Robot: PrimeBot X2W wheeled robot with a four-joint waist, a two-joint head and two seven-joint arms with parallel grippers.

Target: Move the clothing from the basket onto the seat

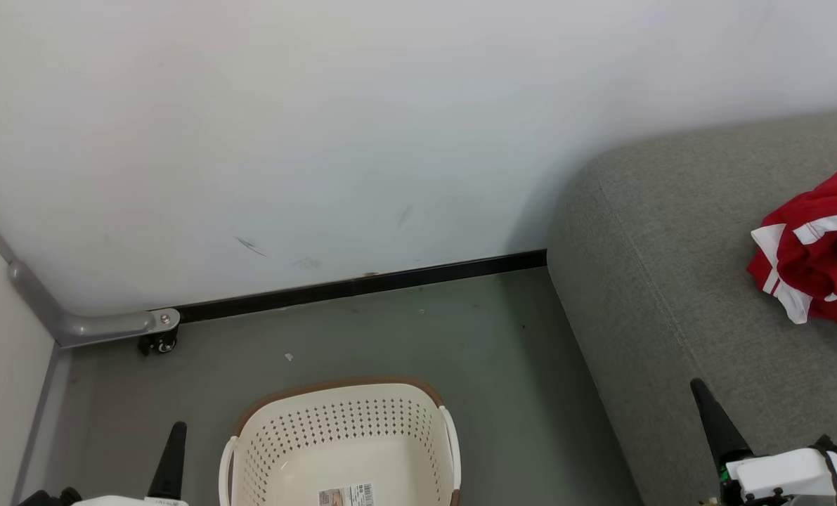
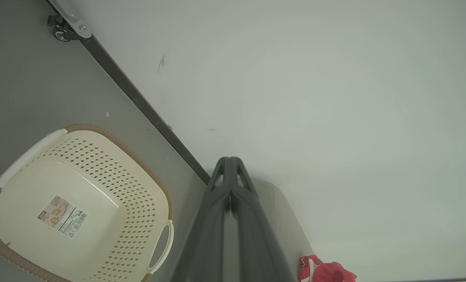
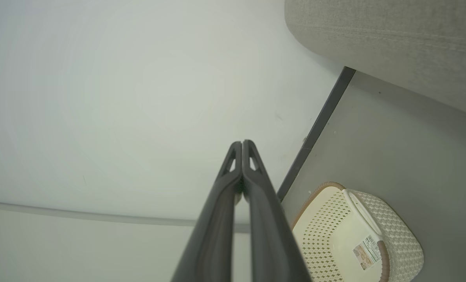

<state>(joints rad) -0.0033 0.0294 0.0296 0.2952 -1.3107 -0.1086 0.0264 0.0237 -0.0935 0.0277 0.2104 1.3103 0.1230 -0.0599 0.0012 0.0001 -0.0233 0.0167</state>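
Left gripper [image 2: 229, 161] closed on nothing, two long dark matte fingers pressed flat together, triangular cut-outs near the tapered tips; likewise the right gripper [image 3: 241, 144], fingers tip to tip, holding nothing. Between the two in the head view, nearer the left one, the basket [image 1: 334, 386] on the floor [image 1: 460, 337]: rectangular with rounded corners, smooth cream-white plastic, walls pierced with rows of small diamond holes, brown rim band, white loop handles at the sides. Flat on its bottom, a rectangular paper sticker [image 2: 62, 217] with a barcode, a small picture and print too small to read. Around it, dull grey-green flooring up to a black skirting strip [image 1: 362, 284] under a plain pale wall [image 1: 320, 126] with a few dark scuffs. Off to the right, the seat [image 1: 671, 295]: grey woven upholstery, rounded corner, stitched seam. On top of it, well apart from the basket, the clothing [image 1: 822, 246], a crumpled heap of soft red fabric with white stripes and trim.
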